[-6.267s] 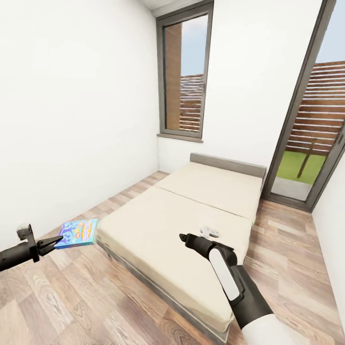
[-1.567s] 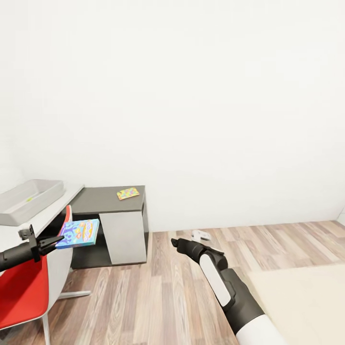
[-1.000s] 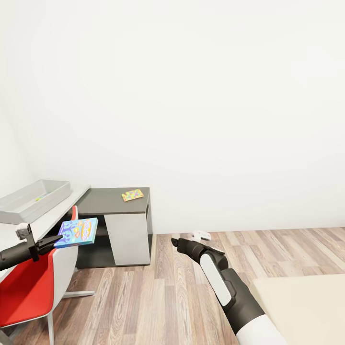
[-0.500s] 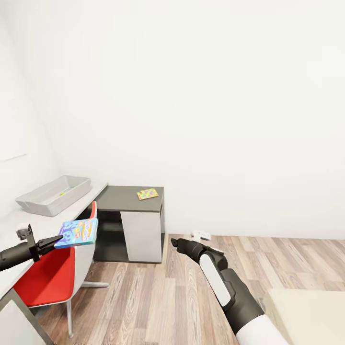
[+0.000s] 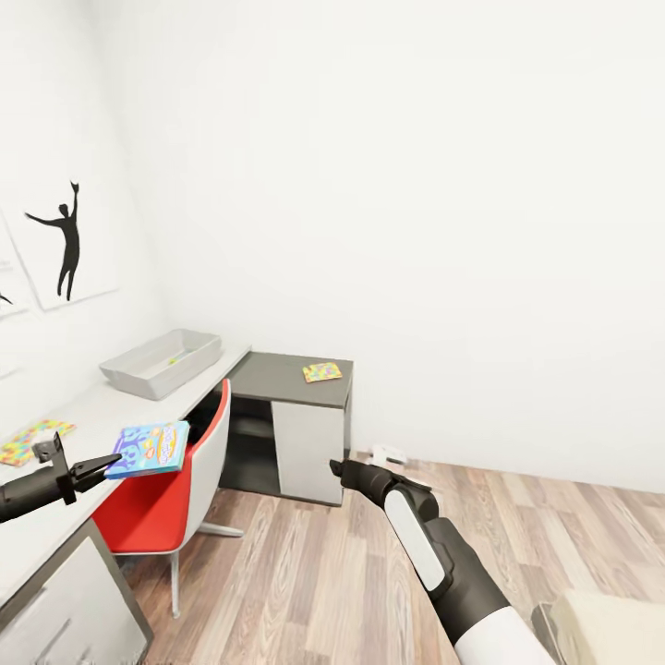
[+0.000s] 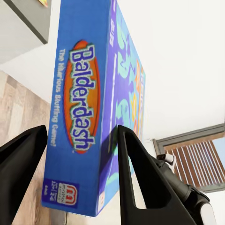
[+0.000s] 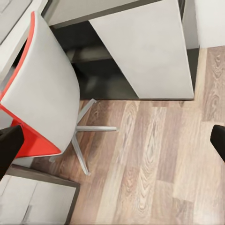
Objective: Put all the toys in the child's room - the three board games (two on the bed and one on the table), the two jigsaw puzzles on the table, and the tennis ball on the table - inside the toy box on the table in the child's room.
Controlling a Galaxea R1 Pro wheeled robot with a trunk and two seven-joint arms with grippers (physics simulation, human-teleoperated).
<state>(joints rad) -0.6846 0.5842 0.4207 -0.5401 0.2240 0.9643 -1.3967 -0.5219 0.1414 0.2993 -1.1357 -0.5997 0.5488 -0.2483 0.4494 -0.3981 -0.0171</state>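
The left gripper has its jaws clamped on the edge of the blue game, holding it out level, likely so it travels clear of the red chair below. The right gripper hangs idle over the floor, its jaws spread wide and empty. The bin waits on the surface against the wall. One puzzle lies on the dark cabinet, another near the surface's edge.
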